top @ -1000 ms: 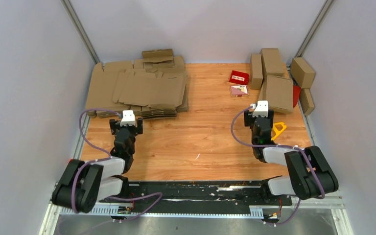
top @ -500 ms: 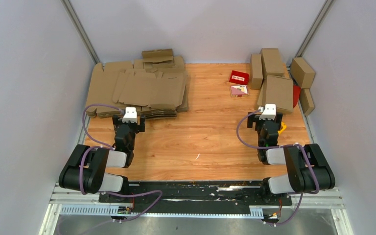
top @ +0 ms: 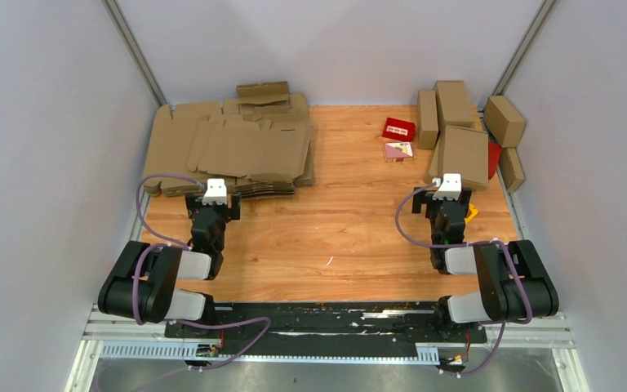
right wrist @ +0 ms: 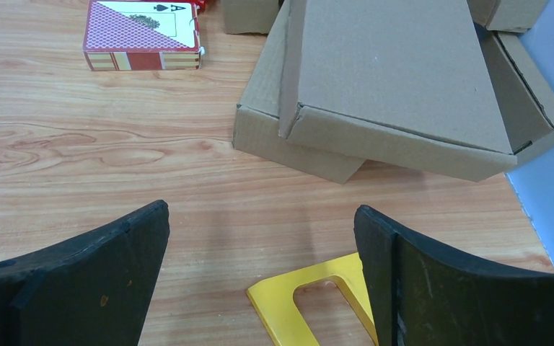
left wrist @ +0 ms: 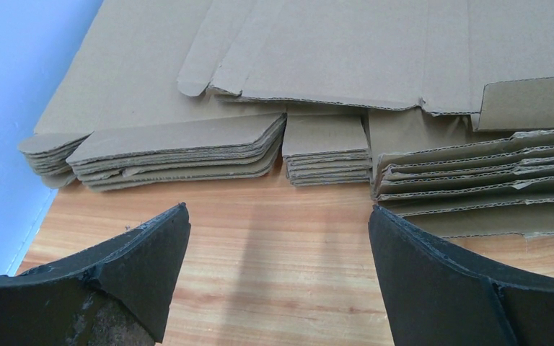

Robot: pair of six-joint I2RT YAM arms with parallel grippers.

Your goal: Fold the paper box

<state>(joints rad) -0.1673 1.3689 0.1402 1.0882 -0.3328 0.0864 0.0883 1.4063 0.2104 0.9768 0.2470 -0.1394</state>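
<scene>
The paper box (top: 465, 155) is a wide, shallow brown carton with its lid down, at the right of the table. In the right wrist view the paper box (right wrist: 397, 79) lies tilted on top of another brown carton (right wrist: 260, 122). My right gripper (top: 449, 196) is just in front of it, apart from it. Its jaws (right wrist: 260, 213) are open over bare wood and hold nothing. My left gripper (top: 215, 200) sits near the stack of flat blanks, and its jaws (left wrist: 278, 216) are open and empty too.
A stack of flat brown blanks (top: 229, 151) fills the back left; its edges (left wrist: 180, 148) lie just ahead of the left fingers. A yellow plastic piece (right wrist: 317, 303) lies by the right finger. A card deck (top: 398, 150), a red box (top: 398, 128) and narrower brown boxes (top: 454, 102) stand back right.
Both arms shifted only slightly, the right gripper opening wider. Nothing has moved in the last half second.
</scene>
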